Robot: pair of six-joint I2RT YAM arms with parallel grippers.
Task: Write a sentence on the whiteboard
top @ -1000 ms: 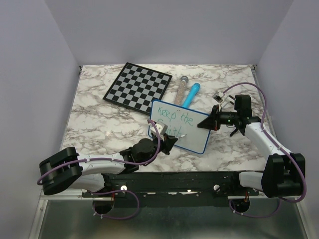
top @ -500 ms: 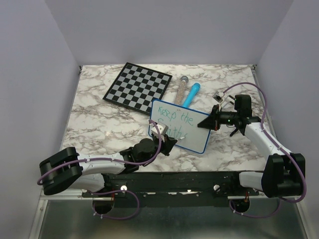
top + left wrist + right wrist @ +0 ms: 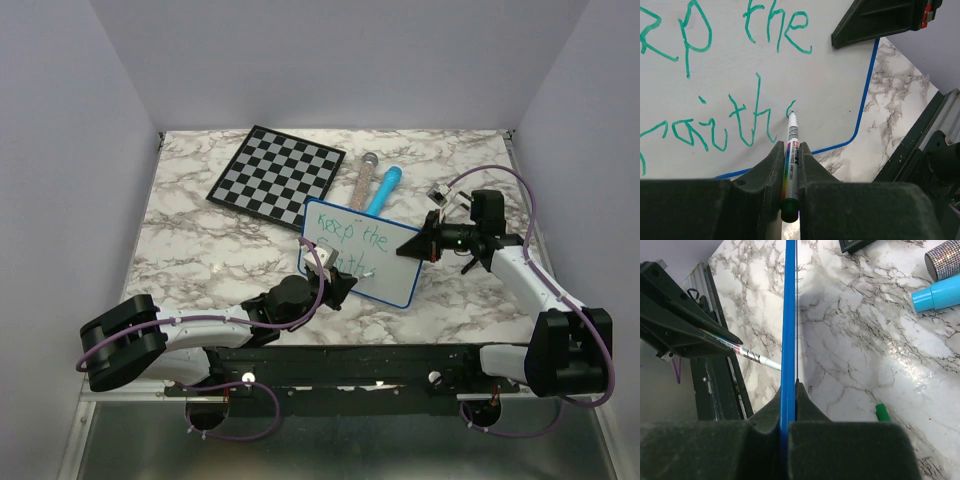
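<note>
Top view bright and even, soft light from above; faint shadows under my arms on the marble table [image 3: 190, 250]; focus crisp. Left wrist view: whiteboard [image 3: 830, 100] reads slightly grey; green sentence [image 3: 758, 107] and marker [image 3: 793, 132] tip sharp; my left gripper [image 3: 791, 155] dark and soft along the bottom edge. Right wrist view: my right gripper [image 3: 789, 392] a blurred dark mass; glossy sheen on the marble at right; board's blue rim throws a soft shadow rightward.

Left hand [image 3: 790, 148] in about the same place.
</note>
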